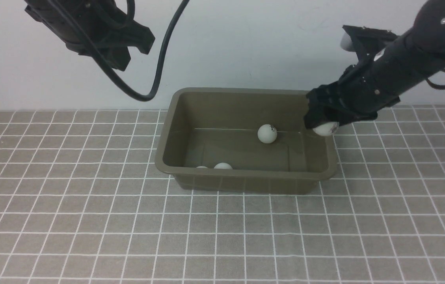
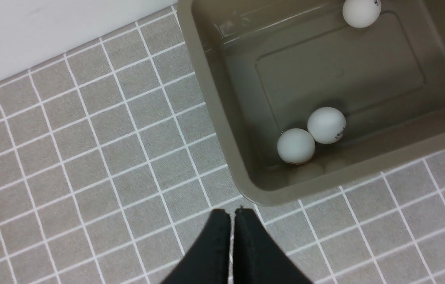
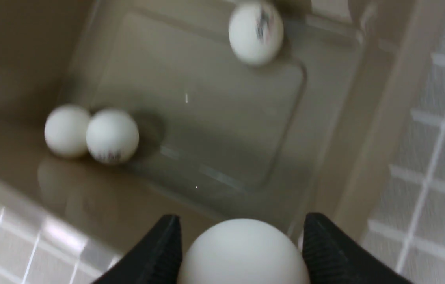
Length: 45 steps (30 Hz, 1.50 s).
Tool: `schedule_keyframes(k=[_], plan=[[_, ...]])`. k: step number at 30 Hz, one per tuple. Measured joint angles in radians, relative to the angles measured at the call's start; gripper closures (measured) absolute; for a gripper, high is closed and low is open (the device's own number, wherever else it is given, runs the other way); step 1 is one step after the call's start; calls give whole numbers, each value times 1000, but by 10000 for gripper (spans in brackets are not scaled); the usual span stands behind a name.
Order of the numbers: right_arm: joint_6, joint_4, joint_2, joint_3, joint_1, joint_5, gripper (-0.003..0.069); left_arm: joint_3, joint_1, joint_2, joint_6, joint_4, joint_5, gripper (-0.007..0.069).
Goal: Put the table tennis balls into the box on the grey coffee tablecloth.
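Left tool (image 2: 232, 215) is parked up high over the far-left side, well clear of the box; from its wrist cam the two black fingertips are pressed together with nothing between them, just the checked cloth underneath; a black cable loops down from that arm near the back wall.

The grey coffee tablecloth (image 1: 68, 189) covers the whole table; the box (image 1: 246, 184) sits on it a bit right of centre, towards the back, open side up.

Inside the box, the near-left corner has a first ball (image 2: 296, 146) touching a second ball (image 2: 326, 125), which has a small dark print on it; in the front view only their tops peek over the near wall. A third ball (image 1: 267, 133), also with a dark mark, sits on its own by the far wall, right of the middle, well apart from those two.

Over on the right, the right tool (image 3: 242, 228) is clamped on the fourth ball (image 1: 326, 129); one finger each side; the ball is up in the air right over the box's right-hand rim, not on the floor of the box yet.
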Motion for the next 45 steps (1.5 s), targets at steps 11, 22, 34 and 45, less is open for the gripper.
schedule_keyframes(k=[11,22,34,45], plan=[[-3,-33,60,-176,5,110,74,171,0,-188,0,-14,0,629],[-4,-102,-539,-90,5,55,665,584,0,-596,-23,-22,-202,629],[51,-220,-1549,823,5,-565,673,1011,0,-891,-60,-76,-593,629],[113,-226,-1871,1203,5,-727,673,1053,0,-900,-59,-120,-628,629]])
